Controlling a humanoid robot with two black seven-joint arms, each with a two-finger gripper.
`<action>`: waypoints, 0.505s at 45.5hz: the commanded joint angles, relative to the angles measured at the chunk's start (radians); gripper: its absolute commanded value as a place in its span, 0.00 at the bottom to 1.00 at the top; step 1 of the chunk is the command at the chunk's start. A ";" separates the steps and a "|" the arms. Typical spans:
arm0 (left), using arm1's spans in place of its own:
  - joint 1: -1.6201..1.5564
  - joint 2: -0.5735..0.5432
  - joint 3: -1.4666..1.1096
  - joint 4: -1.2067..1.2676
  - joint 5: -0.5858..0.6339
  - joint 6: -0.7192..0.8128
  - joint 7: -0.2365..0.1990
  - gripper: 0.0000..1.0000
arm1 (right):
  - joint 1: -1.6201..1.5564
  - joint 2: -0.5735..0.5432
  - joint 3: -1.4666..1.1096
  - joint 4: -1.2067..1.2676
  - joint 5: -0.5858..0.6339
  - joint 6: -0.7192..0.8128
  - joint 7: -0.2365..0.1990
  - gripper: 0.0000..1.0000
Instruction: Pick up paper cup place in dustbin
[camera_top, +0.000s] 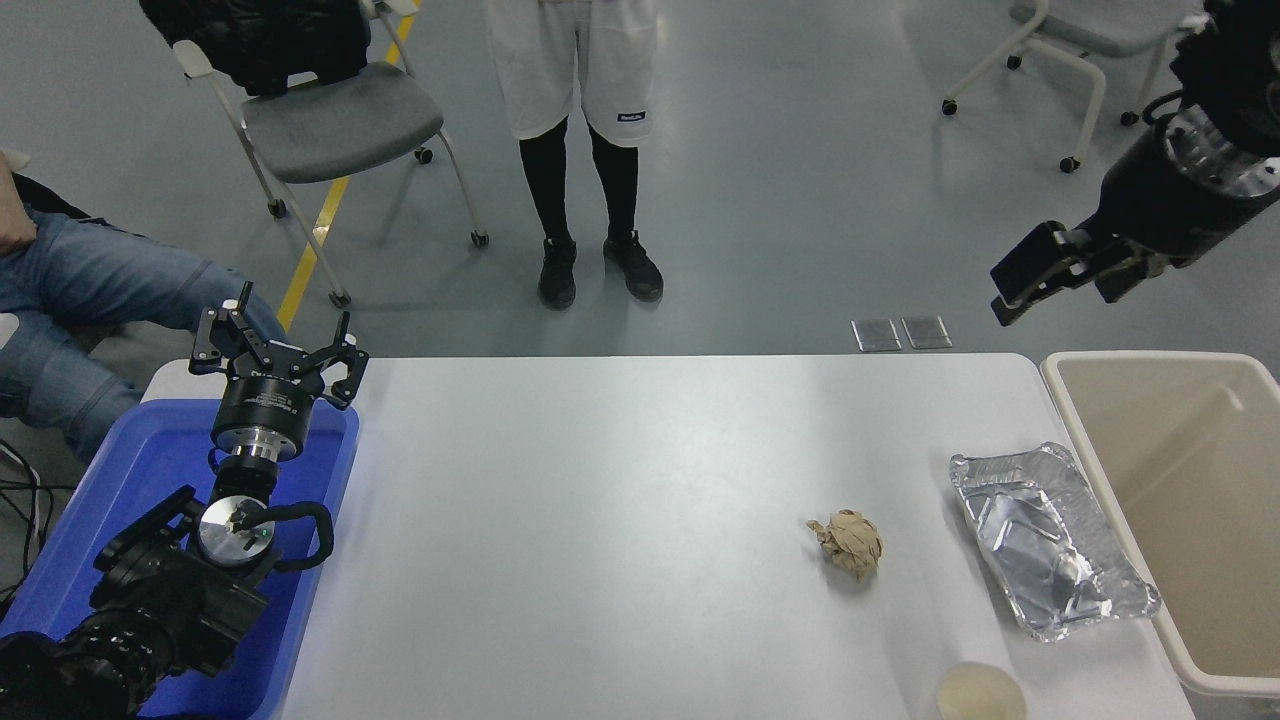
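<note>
The paper cup (979, 692) stands upright at the near edge of the white table (600, 520), toward its right end, its open mouth facing up and its lower part cut off by the bottom of the view. Nothing touches it. The dustbin (1060, 390) sits just off the table's right end, its thick cream rim against the table edge, well to the right of the cup. Between cup and bin lies a crinkled silver foil tray (1052, 541), set at a slant close beside the bin's rim. A crumpled brown paper ball (848, 543) rests left of the tray and apart from it, farther from the camera than the cup. The right gripper (1050, 278) hangs high at the upper right, above the floor beyond the table's far right corner, well apart from the cup; its jaws stand open and hold nothing. The left gripper (275, 350) is parked at the lower left over a blue plastic tray (110, 500), jaws spread wide and empty. A person (570, 150) in white shorts stands beyond the table's far side, next to a grey chair (330, 120).
</note>
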 joint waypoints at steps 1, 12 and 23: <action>0.000 0.000 0.000 0.001 0.000 0.000 0.000 0.99 | -0.006 0.013 -0.008 0.081 -0.023 0.005 -0.036 1.00; 0.000 0.000 0.000 0.000 0.000 0.000 0.000 0.99 | -0.014 -0.025 -0.056 0.087 -0.020 0.005 -0.036 1.00; 0.000 0.000 0.000 0.000 0.000 0.000 0.000 0.99 | -0.046 -0.070 -0.062 0.087 0.036 0.005 -0.036 1.00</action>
